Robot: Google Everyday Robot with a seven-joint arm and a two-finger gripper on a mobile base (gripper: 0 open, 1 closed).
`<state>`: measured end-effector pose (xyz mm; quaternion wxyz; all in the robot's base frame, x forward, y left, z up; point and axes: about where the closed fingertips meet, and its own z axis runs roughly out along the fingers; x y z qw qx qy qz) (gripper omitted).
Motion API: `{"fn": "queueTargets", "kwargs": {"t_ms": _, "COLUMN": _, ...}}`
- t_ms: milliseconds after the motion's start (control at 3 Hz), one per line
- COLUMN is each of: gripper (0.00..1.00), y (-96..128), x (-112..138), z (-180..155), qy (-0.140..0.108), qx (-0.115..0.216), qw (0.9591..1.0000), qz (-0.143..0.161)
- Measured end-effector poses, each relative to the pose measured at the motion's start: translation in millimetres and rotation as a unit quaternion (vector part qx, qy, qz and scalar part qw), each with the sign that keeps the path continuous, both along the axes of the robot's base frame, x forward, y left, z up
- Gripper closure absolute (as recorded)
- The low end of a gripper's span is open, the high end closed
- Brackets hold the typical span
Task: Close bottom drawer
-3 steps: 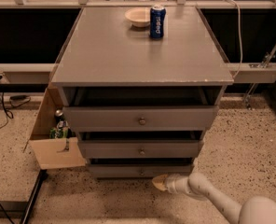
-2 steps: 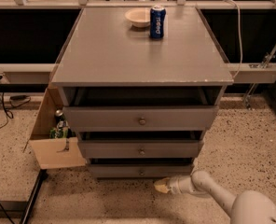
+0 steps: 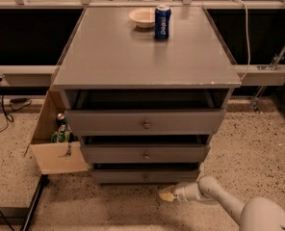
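The bottom drawer (image 3: 145,176) is the slimmest grey front of three, with a small round metal knob (image 3: 146,177) at its centre; it stands slightly pulled out, a dark gap above it. The middle drawer (image 3: 145,154) and top drawer (image 3: 145,122) also stand pulled out. My gripper (image 3: 165,195) is low over the floor, just below and right of the bottom drawer's front, its tan tip pointing left. It is not touching the drawer.
A grey cabinet top (image 3: 142,52) carries a white bowl (image 3: 142,17) and a blue soda can (image 3: 162,21). A cardboard box (image 3: 56,143) with bottles stands at the cabinet's left. Cables run across the speckled floor (image 3: 258,148) at left.
My arm has drawn back slightly, moving the gripper a little down and right, away from the bottom drawer's front. The drawers look unchanged.
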<state>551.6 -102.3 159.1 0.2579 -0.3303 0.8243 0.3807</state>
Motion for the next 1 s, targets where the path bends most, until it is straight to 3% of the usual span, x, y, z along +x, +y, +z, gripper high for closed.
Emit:
{"fn": "queueTargets", "kwargs": {"t_ms": 667, "gripper": 0.11, "y": 0.1, "x": 0.0, "z": 0.0, "qy": 0.000, "qx": 0.000, "qw": 1.0000, "qz": 0.000}}
{"fn": "queueTargets", "kwargs": {"t_ms": 1000, "gripper": 0.00, "y": 0.1, "x": -0.1, "z": -0.1, "qy": 0.000, "qx": 0.000, "qw": 1.0000, "qz": 0.000}}
